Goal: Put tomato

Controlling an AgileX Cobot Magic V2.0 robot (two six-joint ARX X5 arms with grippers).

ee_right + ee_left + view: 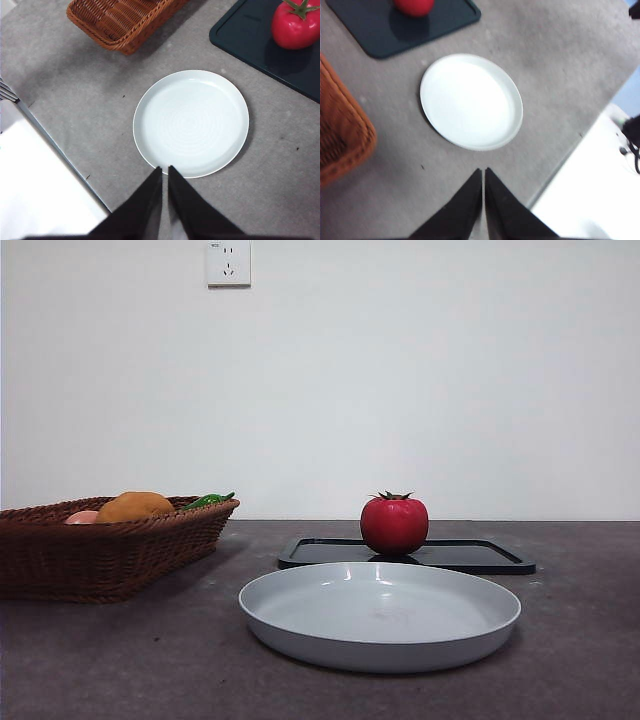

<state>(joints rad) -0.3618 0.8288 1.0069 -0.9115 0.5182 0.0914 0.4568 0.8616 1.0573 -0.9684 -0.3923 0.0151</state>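
We are seeing the tomato [414,6] and wicker basket [340,130] cropped by the blurred left wrist picture's edge, the basket's contents [134,506] not showing.

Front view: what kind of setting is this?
Likely a lab tabletop staged as a kitchen: a bare wall with an outlet, a wicker basket of produce, and a tomato on a black tray.

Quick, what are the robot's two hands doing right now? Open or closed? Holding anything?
Left gripper: closed, holding nothing.
Right gripper: closed, holding nothing.
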